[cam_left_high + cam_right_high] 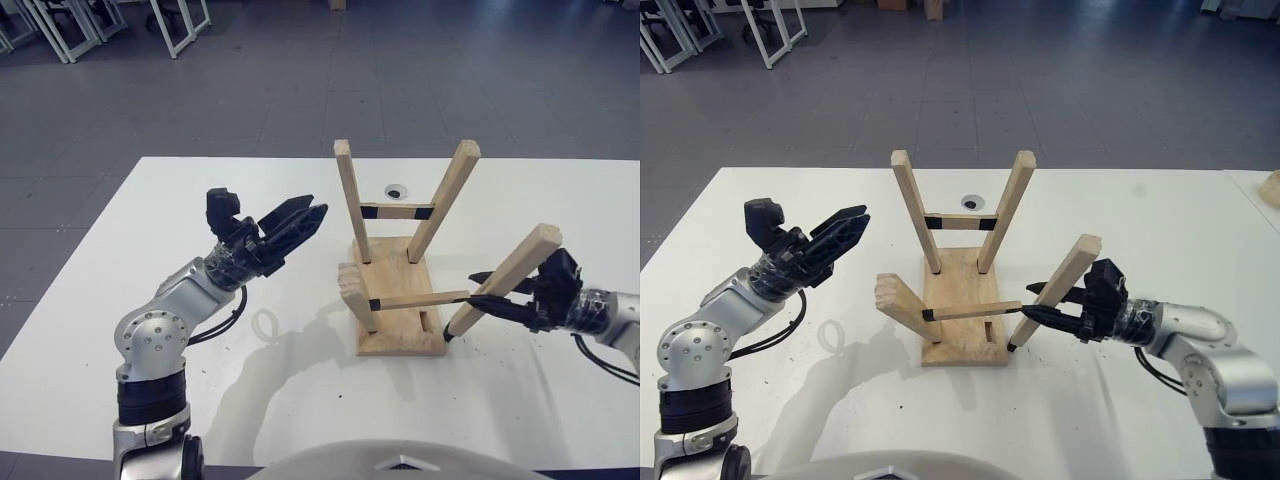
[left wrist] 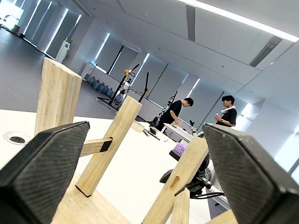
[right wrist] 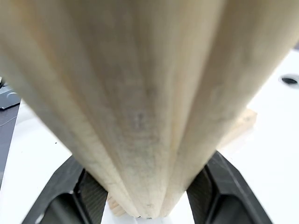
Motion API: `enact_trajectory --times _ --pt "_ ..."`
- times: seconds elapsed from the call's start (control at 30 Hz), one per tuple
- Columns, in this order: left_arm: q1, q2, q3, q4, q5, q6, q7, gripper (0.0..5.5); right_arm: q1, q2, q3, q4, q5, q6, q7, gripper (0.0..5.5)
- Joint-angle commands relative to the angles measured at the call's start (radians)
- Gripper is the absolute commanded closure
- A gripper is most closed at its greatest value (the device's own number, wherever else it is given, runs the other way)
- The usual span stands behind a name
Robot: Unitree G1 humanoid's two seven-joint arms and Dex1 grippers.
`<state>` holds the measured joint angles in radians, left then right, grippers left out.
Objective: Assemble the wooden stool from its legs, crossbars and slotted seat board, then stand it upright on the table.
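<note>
The slotted seat board (image 1: pixel 385 340) lies flat on the white table. Two far legs (image 1: pixel 352 200) stand in it, joined by a crossbar (image 1: pixel 397 211) with black-taped ends. Only the left leg of the near pair is seated: the near left leg (image 1: pixel 357 291) leans toward me, and a second crossbar (image 1: pixel 420 298) runs from it to the near right leg (image 1: pixel 520 260), which tilts outward to the right. My right gripper (image 1: pixel 486 291) is shut on that tilted leg (image 3: pixel 149 102) partway up, one finger (image 3: pixel 212 186) on each side. My left gripper (image 1: pixel 306 222) hangs open above the table left of the stool, pointing at it.
A round cable hole (image 1: pixel 396 190) sits in the table behind the stool. A small clear loop (image 1: pixel 265 322) lies on the table left of the seat board. The table (image 1: pixel 120 260) has free room on the left and along the front edge. Desk frames (image 1: pixel 180 20) stand far behind.
</note>
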<state>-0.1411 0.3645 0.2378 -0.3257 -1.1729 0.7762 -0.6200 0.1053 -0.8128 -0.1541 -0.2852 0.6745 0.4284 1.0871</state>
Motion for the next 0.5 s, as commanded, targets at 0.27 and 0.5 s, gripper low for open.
enact_trajectory --times 0.27,0.5 --pt "-0.017 -0.001 0.001 0.037 0.077 -0.062 0.025 1.03 0.112 0.078 0.065 -0.159 -0.022 -0.038 -0.046 3.46" --pt "-0.026 -0.009 0.009 0.139 0.243 -0.158 0.119 1.03 0.094 0.089 -0.027 -0.235 0.063 -0.113 0.028 3.46"
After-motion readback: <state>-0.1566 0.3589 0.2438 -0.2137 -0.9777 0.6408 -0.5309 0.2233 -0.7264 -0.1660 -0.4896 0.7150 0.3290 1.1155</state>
